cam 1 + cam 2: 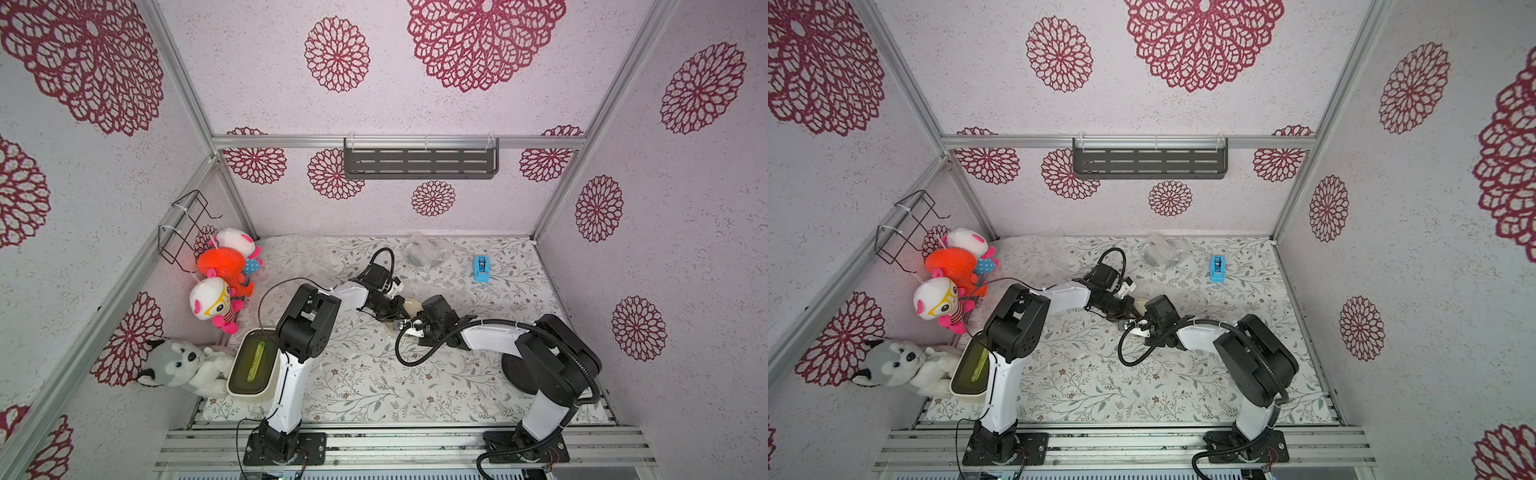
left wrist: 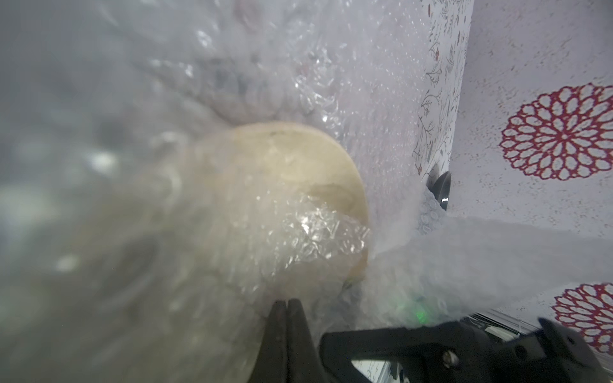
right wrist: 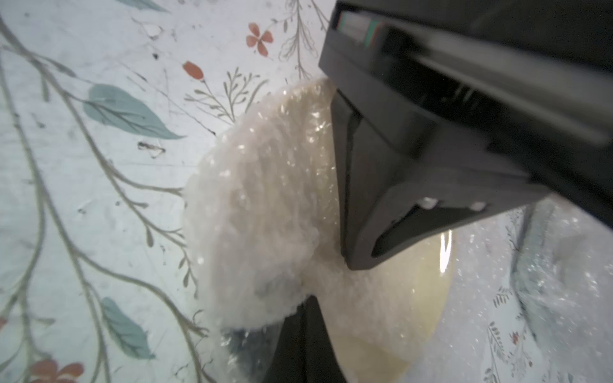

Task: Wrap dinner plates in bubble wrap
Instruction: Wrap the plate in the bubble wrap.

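Observation:
A cream dinner plate [image 1: 411, 305] [image 2: 298, 159] [image 3: 414, 315] lies mid-table with clear bubble wrap [image 2: 331, 83] [image 3: 265, 199] folded over part of it. Both grippers meet over the plate at the bunched edge of that fold. My left gripper [image 1: 404, 316] [image 2: 287, 303] has its fingers pressed together on the wrap. My right gripper [image 1: 409, 323] [image 3: 310, 298] is shut on the gathered wrap beside it. The left gripper's black fingers [image 3: 365, 215] show in the right wrist view. A black plate [image 1: 513, 372] lies partly under the right arm. The teal plate is out of view.
A pale bundle [image 1: 422, 255] of clear wrap lies at the back, with a blue tape dispenser [image 1: 481, 269] to its right. More bubble wrap [image 1: 291, 249] lies at the back left. A cream tub [image 1: 253, 361] and plush toys [image 1: 220, 286] line the left wall.

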You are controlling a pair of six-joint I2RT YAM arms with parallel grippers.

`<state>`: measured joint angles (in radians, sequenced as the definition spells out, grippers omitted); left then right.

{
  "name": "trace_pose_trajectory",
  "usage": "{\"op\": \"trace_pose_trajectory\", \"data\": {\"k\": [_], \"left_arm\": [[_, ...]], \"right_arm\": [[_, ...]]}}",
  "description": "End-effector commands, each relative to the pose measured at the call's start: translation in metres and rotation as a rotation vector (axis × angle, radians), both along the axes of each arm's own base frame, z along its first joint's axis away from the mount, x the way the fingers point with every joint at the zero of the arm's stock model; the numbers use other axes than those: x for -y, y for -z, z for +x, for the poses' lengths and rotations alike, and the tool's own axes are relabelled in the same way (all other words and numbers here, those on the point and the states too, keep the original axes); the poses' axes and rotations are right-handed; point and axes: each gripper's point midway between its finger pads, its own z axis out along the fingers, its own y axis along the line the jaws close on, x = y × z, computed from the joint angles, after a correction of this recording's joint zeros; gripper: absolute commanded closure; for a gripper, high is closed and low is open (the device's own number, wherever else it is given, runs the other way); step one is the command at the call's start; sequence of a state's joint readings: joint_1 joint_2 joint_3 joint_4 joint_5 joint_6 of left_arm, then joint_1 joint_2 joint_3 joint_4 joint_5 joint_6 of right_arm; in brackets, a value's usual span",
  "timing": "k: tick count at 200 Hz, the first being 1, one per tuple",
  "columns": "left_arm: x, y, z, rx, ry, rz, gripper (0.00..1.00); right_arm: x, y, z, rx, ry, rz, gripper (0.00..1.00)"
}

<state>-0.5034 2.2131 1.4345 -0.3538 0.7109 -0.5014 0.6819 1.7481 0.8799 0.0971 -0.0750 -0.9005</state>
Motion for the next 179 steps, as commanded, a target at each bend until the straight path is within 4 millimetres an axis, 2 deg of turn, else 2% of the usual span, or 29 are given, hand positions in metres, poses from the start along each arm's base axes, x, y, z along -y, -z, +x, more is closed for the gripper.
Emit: {"op": "trace_pose_trajectory", "data": {"k": [1,19,57,72,90,110,127,161,179], "left_arm": [[-0.016,0.037,-0.035,-0.092,0.033,0.085,0.87],[-0.014,0.025,-0.034,-0.064,0.05,0.041,0.77],[-0.008,-0.019,-0.021,0.07,0.09,-0.086,0.54],[-0.01,-0.026,-0.021,0.142,0.124,-0.078,0.45],[-0.016,-0.026,-0.024,0.191,0.172,-0.06,0.42],[-0.019,-0.021,-0.028,0.166,0.214,-0.068,0.41],[-0.013,-0.019,-0.031,0.152,0.238,-0.099,0.4],[0.004,-0.028,-0.04,0.208,0.316,-0.158,0.37],[0.006,-0.021,-0.043,0.196,0.343,-0.144,0.37]], "right_arm": [[0.002,0.006,-0.002,-0.062,-0.041,0.003,1.0],[0.006,0.008,0.0,-0.11,-0.025,0.026,1.0],[0.008,0.009,-0.001,-0.188,-0.038,0.035,1.0],[0.008,0.007,0.001,-0.204,-0.036,0.041,1.0],[0.01,0.005,0.006,-0.209,-0.026,0.053,1.0],[0.013,0.003,0.014,-0.218,-0.006,0.064,1.0],[0.012,0.0,0.019,-0.233,0.002,0.082,1.0],[0.007,0.003,0.025,-0.27,0.002,0.071,1.0],[0.005,0.004,0.029,-0.281,0.002,0.066,1.0]]}}
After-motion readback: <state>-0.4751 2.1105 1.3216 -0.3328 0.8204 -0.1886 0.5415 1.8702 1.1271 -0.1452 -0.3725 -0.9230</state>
